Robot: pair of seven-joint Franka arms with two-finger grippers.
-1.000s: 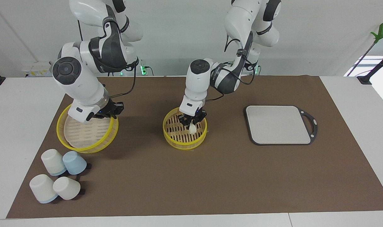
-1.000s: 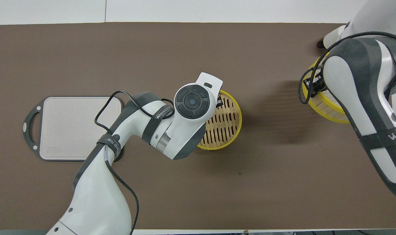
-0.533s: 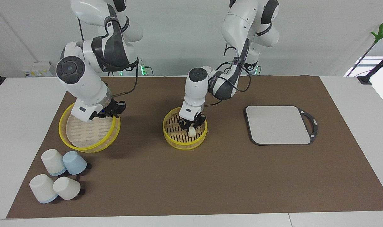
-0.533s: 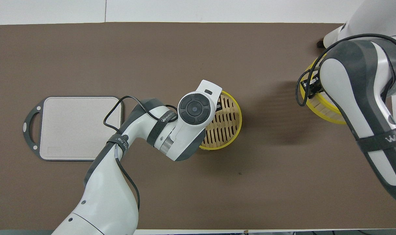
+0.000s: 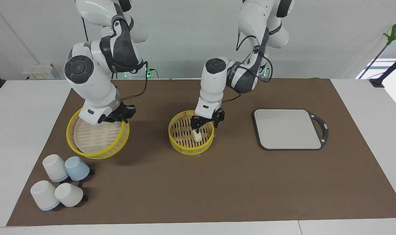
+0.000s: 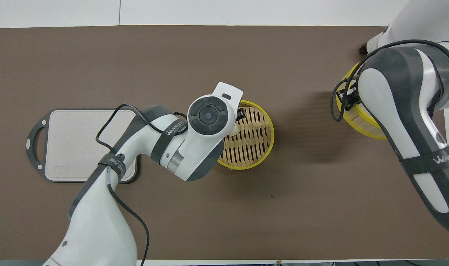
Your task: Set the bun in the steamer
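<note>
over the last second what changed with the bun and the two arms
The left end effector set the bun on the steamer slats, opened and rose. The right end effector carried the lid, tilted, toward the steamer. Cups and board stayed put.

- A yellow-rimmed steamer (image 6: pixel 259 142) with a slatted tan base is seen near the middle of the tabletop (image 6: pixel 209 55).
- Part of the steamer is covered by the left arm (image 6: pixel 180 144), which comes in from the bottom left.
- A grey board (image 6: pixel 82 144) is seen toward the left arm's edge of the tabletop.
- The steamer's yellow-rimmed lid (image 6: pixel 361 123) near the right arm's edge is largely hidden by the right arm (image 6: pixel 405 111).
</note>
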